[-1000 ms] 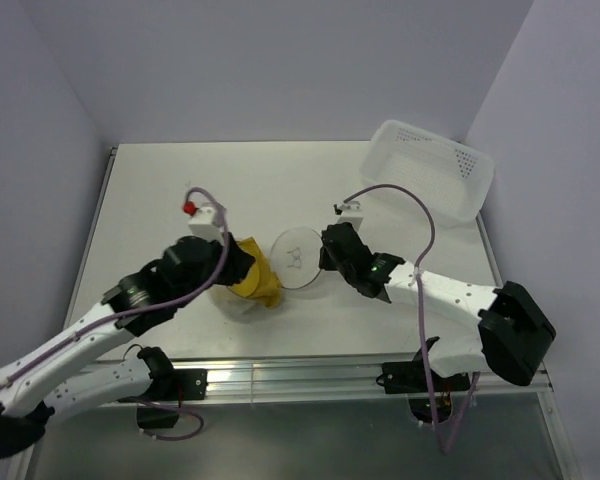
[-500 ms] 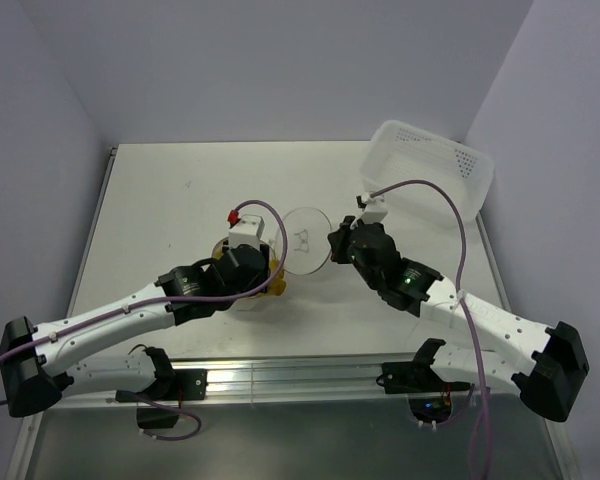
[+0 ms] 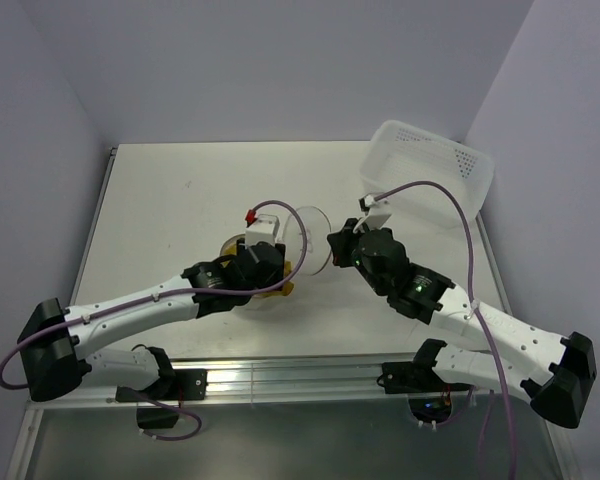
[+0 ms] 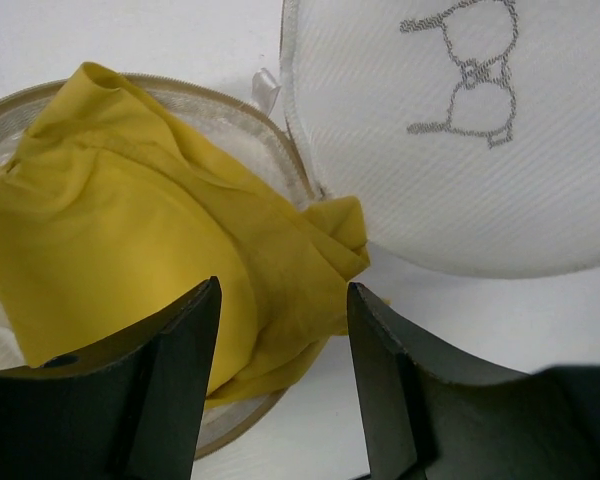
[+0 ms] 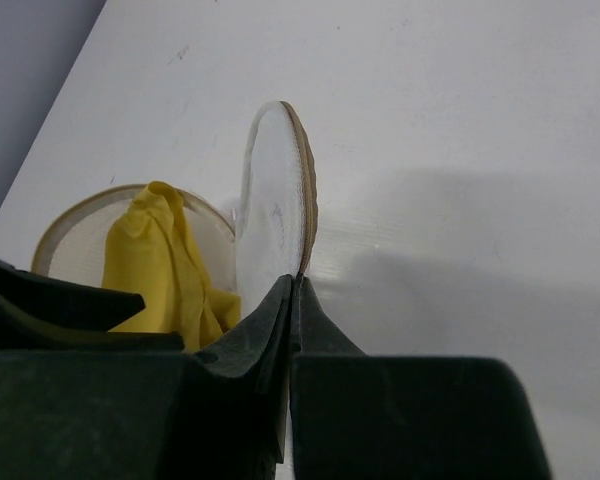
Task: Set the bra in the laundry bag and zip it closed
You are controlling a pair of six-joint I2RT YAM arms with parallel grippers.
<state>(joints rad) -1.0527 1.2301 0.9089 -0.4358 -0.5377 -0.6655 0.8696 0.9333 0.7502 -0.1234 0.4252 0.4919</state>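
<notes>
Two grippers are at work on the laundry bag (image 4: 242, 128), which sits on the table (image 3: 180, 190) near its middle, well apart from the white basket (image 3: 435, 165) at the far right.

- Bra (image 4: 120, 260): bunched inside the open bag and mostly contained. One folded corner is draped over the right-hand rim, just beside the hinge, and touches the lid flap (image 4: 460, 190).
- Left gripper (image 4: 282, 310): poised directly over the bra with its jaws apart and nothing held. Contact with the fabric cannot be judged from the wrist view.
- Right gripper (image 5: 295, 285): jaws pressed together on the near edge of the lid flap, which is held up on edge, tilted away from the opening.

Stage is judged as late stuffing. Tucking is unfinished, and closing and zipping are not yet begun.

Risks noted:
1. If the lid is lowered now, the overhanging corner would be trapped across the beige zip band (image 4: 195, 92). The zip would probably snag on the fabric or jam partway.
2. The lid could be brought down onto the left fingers if that arm is not withdrawn first.
3. The pouch looks light and unanchored, so a pull on the lid might drag or tip it and spill the bra.
4. A downward push near the rim may collapse the soft wall instead of seating the fabric.
</notes>
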